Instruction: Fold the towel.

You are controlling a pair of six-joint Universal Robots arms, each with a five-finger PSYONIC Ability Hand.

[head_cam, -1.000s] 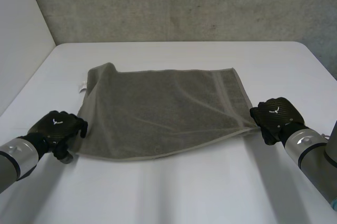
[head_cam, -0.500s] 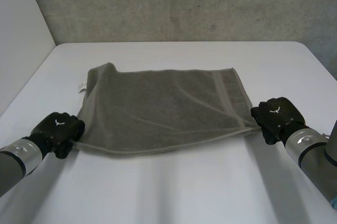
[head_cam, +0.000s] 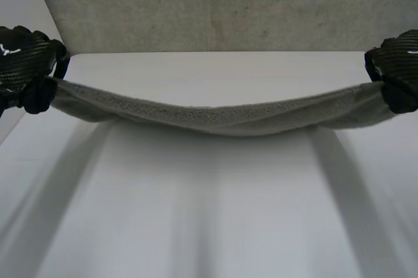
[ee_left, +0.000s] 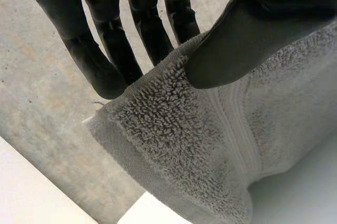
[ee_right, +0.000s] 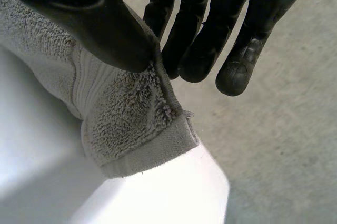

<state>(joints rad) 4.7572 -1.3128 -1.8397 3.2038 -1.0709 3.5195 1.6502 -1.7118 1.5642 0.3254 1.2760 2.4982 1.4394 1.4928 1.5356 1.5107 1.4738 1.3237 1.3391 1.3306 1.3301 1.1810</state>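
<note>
The grey terry towel (head_cam: 222,116) hangs stretched between my two hands, high above the white table (head_cam: 209,213), sagging in its middle. My left hand (head_cam: 23,62) holds one end, thumb pressing the towel corner (ee_left: 174,134) against the fingers (ee_left: 100,61). My right hand (head_cam: 398,69) holds the other end. There the thumb pinches the hemmed corner (ee_right: 131,124) against the fingers (ee_right: 210,40). Both hands are raised near the camera, far apart.
A grey concrete wall (head_cam: 215,4) rises behind the table's far edge. A pale wall (head_cam: 19,30) stands at the left side.
Both hands have lifted the towel's near corners off the table and raised them high and apart. The towel went from lying flat to hanging between them. The left hand closed on its corner.
</note>
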